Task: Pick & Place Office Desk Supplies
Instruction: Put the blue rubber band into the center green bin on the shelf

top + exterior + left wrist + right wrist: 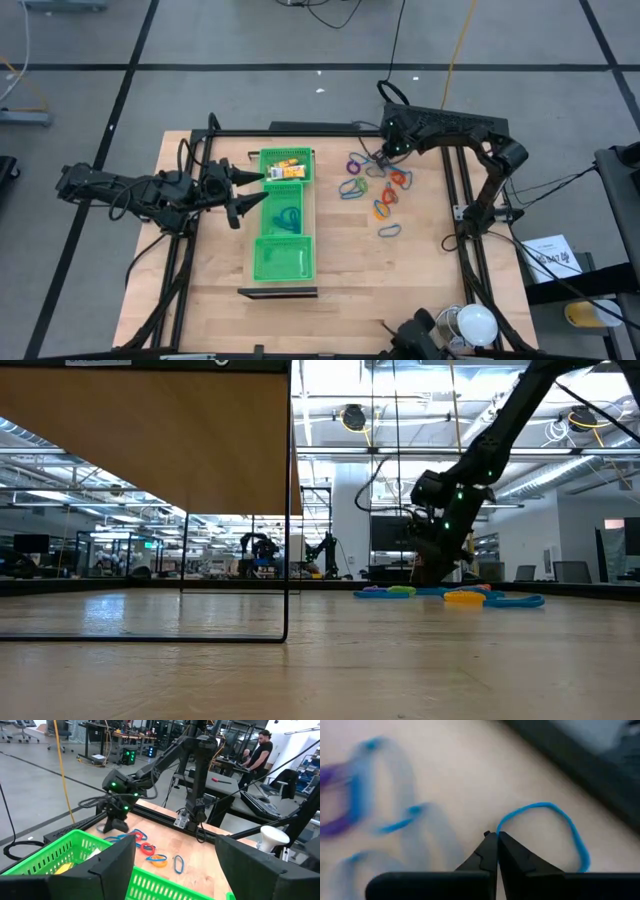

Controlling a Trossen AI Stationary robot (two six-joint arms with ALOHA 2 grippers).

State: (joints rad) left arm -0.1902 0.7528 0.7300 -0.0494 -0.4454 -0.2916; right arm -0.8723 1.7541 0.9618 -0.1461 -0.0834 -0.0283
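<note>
Several thin loops [378, 188] in blue, purple, green and orange-red lie scattered on the wooden table, right of the long green tray [262, 245]. The tray's far compartment holds small yellow and orange pieces [288, 166], and its middle compartment holds a blue loop [288, 216]. My right gripper [384, 155] is low over the far end of the loop cluster, shut on a blue loop [560, 815]. My left gripper [250, 192] is open at the tray's left side and points at it. My right gripper [494, 836] pinches a blue loop by one end of its band [501, 824], only at the free ends of the two fingers. The fingers come from above, slanting down. The rest of the loop spreads out beyond the tips; whether it still lies on the table I cannot tell.
More loops [465, 597] lie close around the right gripper [430, 575]. A black bar [278, 292] lies right at the tray's near end. The black frame rail [455, 190] runs along the table's right side. People [260, 750] stand in the room beyond the table.
</note>
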